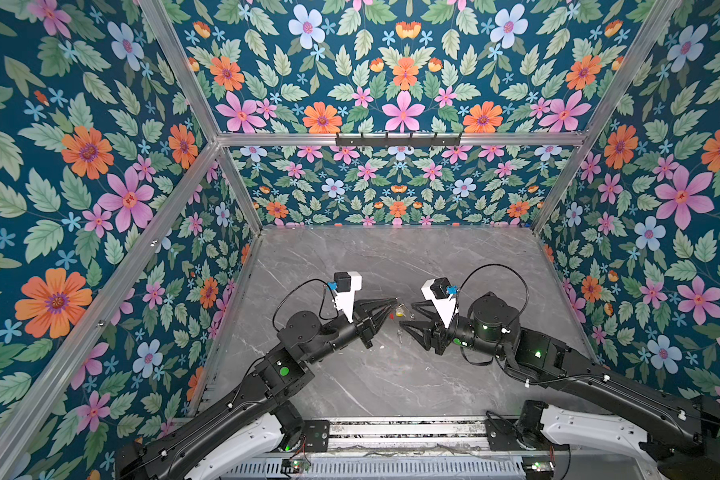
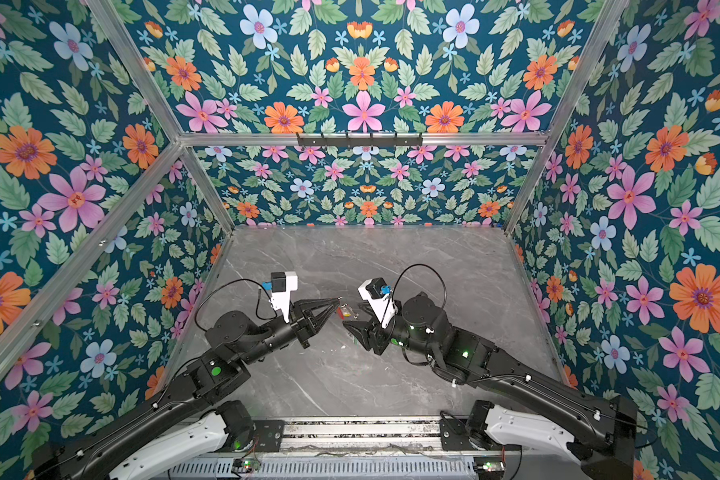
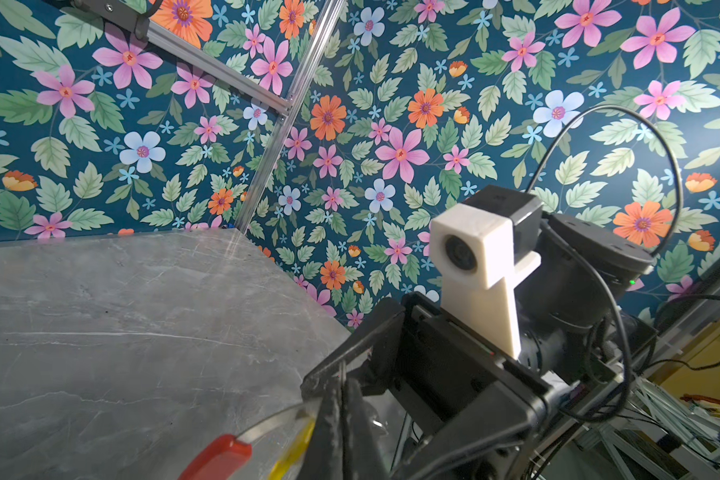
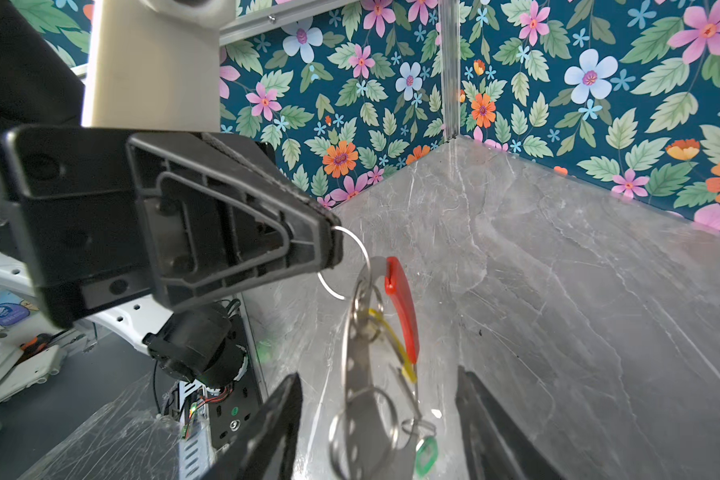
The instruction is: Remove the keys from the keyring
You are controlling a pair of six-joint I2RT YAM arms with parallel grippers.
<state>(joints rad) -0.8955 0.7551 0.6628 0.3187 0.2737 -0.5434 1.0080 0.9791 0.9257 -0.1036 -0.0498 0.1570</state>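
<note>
My left gripper [image 1: 393, 304] [image 3: 342, 376] is shut on the keyring [image 4: 356, 374], pinching a thin wire loop [image 4: 360, 249] on its rim. The flat grey ring hangs off that fingertip [image 4: 329, 245] above the table, red sleeve [image 4: 404, 307] [image 3: 219, 457] on one arc. A yellow tag [image 4: 393, 343] [image 1: 399, 313] lies beside the sleeve. A green tag [image 4: 427, 451] dangles from a small loop at the ring's near end. The key blades themselves are blurred. My right gripper [image 4: 377, 374] [image 1: 411, 318] is open, one finger [image 4: 271, 424] on each side of the ring, touching nothing.
The grey marble table [image 1: 391, 382] is walled in by floral panels on three sides with aluminium posts [image 1: 558, 187]. A black hook rail [image 1: 398, 139] hangs on the back wall. Both arms meet near the table's middle.
</note>
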